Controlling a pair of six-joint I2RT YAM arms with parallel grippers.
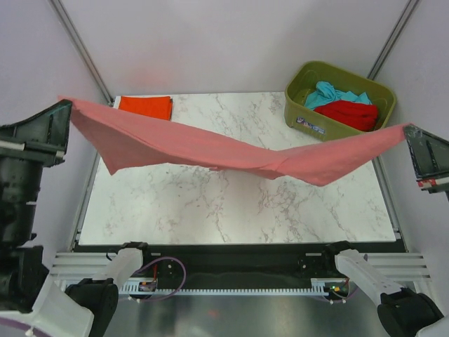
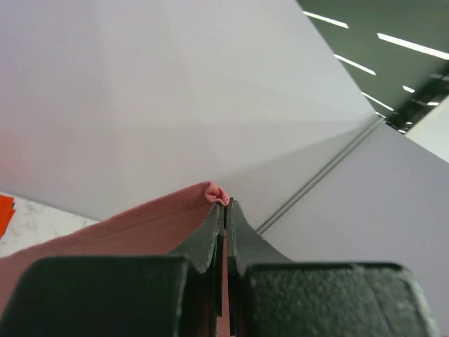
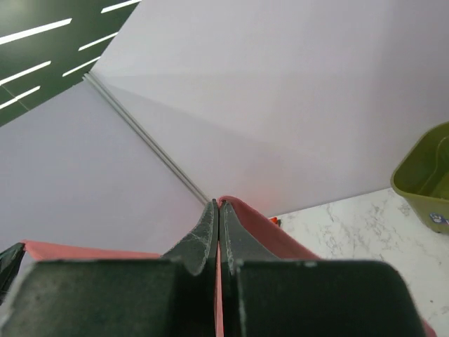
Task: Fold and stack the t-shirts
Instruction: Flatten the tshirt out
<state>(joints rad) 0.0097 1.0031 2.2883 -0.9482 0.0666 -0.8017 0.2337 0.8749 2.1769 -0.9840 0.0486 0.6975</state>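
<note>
Since the pink t-shirt (image 1: 210, 151) sags limp and light above the marble surface (image 1: 210, 210), corners or hems look the best holds: the left hand (image 2: 225, 207) and right hand (image 3: 218, 207), each pressed together, pinch one end apiece. Farther back lie one folded orange-red t-shirt (image 1: 145, 107) and one olive bin (image 1: 296, 109) holding a teal t-shirt (image 1: 330, 93) and a red t-shirt (image 1: 354, 114), perhaps more beneath: four shirts seen.

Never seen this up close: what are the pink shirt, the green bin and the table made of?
Shirt: soft matte cloth, it seems; it sags and creases between its held ends. Bin: probably plastic; smooth olive walls, moulded rim. Table: marble look, white with grey veins; real stone or printed laminate, cannot tell.
</note>
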